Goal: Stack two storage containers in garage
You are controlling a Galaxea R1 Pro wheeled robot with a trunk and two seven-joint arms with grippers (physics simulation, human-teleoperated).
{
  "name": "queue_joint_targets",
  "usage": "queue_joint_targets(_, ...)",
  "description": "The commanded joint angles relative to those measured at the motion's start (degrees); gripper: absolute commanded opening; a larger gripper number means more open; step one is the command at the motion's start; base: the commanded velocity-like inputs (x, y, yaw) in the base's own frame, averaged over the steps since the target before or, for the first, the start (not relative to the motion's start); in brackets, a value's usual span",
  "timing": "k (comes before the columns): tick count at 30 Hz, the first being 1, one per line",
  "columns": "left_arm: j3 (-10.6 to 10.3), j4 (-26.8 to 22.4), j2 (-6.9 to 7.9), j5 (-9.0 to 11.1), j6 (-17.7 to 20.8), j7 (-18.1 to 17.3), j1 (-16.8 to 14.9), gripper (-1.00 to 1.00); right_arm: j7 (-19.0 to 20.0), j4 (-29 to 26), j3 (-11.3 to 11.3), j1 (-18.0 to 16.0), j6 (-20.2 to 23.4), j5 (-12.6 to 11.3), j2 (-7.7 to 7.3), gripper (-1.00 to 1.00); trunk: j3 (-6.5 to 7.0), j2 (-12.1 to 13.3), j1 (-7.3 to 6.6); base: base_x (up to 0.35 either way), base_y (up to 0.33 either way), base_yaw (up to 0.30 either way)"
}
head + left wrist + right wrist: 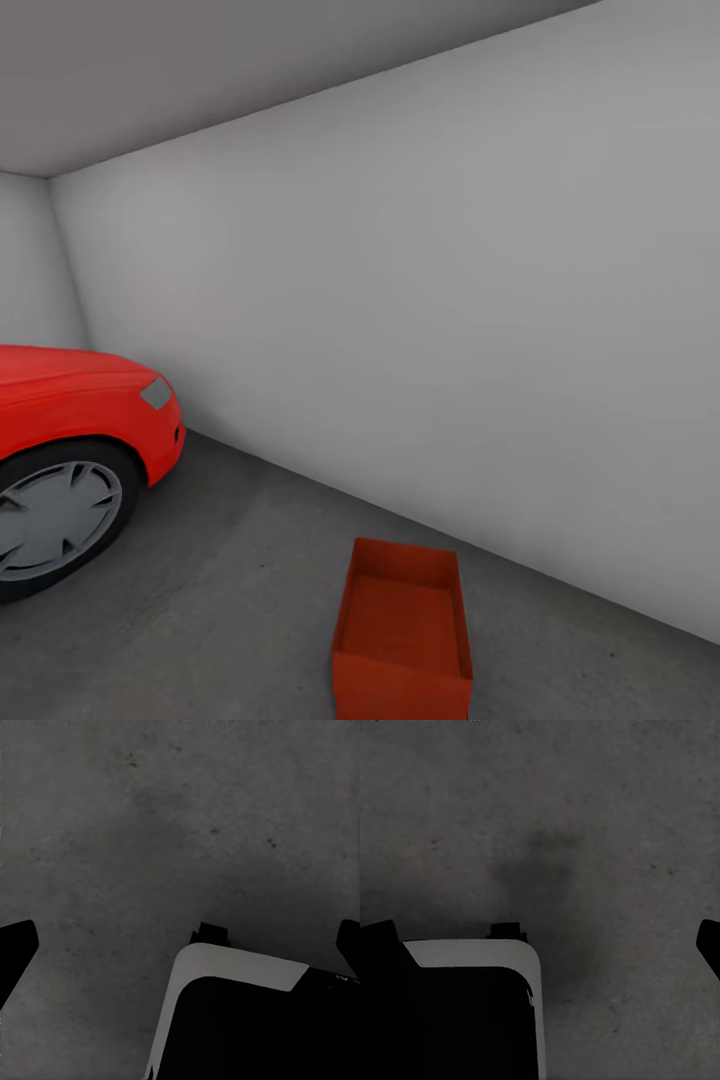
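One orange-red storage container (403, 632) stands upright and empty on the garage's dark grey concrete floor (230, 600), low in the head view and a short way out from the white wall. In the left wrist view my left gripper (187, 928) hangs open over bare concrete, its black fingertips (18, 945) at the frame's two sides with nothing between them. My right gripper (547, 928) is likewise open over bare concrete in the right wrist view, and its fingers (709, 941) hold nothing.
A red car (70, 420) with its front wheel (55, 520) fills the left side. A long white-grey wall (450, 330) runs behind the container. A black-and-white part of my own body (240, 1012) (472, 1005) shows below each gripper.
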Motion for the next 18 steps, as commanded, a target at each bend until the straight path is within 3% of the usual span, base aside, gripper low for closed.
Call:
queue_joint_targets(1,-0.5,0.0,0.04,0.4,-0.1,0.2,0.0,1.0,0.0,0.2,0.5,-0.1,-0.2,-0.6,-0.01,1.0,-0.09,-0.1,0.01,0.0,0.0,0.0)
queue_joint_targets(18,-0.4,0.0,0.13,0.5,-0.1,0.2,0.0,1.0,-0.1,0.1,0.6,-0.1,0.5,-0.5,0.02,1.0,-0.09,-0.1,0.01,0.0,0.0,0.0)
